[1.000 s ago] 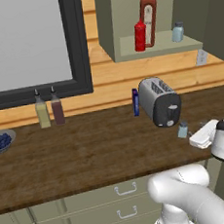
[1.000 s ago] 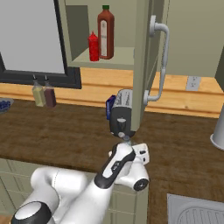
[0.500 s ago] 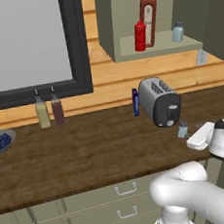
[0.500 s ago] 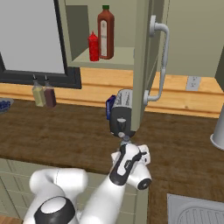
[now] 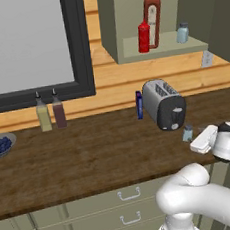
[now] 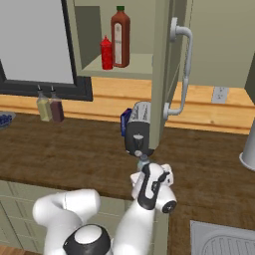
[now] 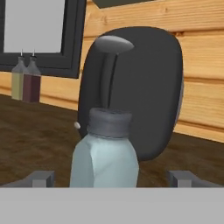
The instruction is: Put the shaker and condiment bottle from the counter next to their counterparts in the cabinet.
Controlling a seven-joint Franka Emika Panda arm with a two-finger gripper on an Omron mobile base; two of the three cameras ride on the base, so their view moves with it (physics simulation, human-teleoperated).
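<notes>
standing on the dark wood surface (image 5: 91, 159), just in front of the toaster (image 5: 163, 104), is the small pale blue shaker (image 7: 105, 155) with its grey cap. from the left base view it shows as a little pale thing (image 5: 188, 133) near the front edge. the hand (image 7: 111, 178) is low in front of it with its two fingers spread wide, one tip on each side of the shaker, and they are not touching it. nothing is held.

the shaker looks small and stubby, so it is likely light. its body looks see-through and hard, like plastic or glass, so it should not squash. the sides look smooth and may be slippery, so a soft pinch could let it slide. the body seems to have flat faces, and those would be good spots for the fingers. a good place to hold looks like the middle of the body, under the cap, not the cap, which is narrower. a hold too high might tip it toward the toaster close behind.

up in the open cabinet (image 5: 110, 27), the small red squeeze bottle (image 5: 143, 36) already stands beside the tall dark red sauce bottle (image 5: 152, 18). the other shaker (image 5: 182, 33) is further along the same shelf, with room next to it. the shaker on the surface still has to go up there.

two dispenser bottles (image 5: 50, 111) stand well away by the window frame.
</notes>
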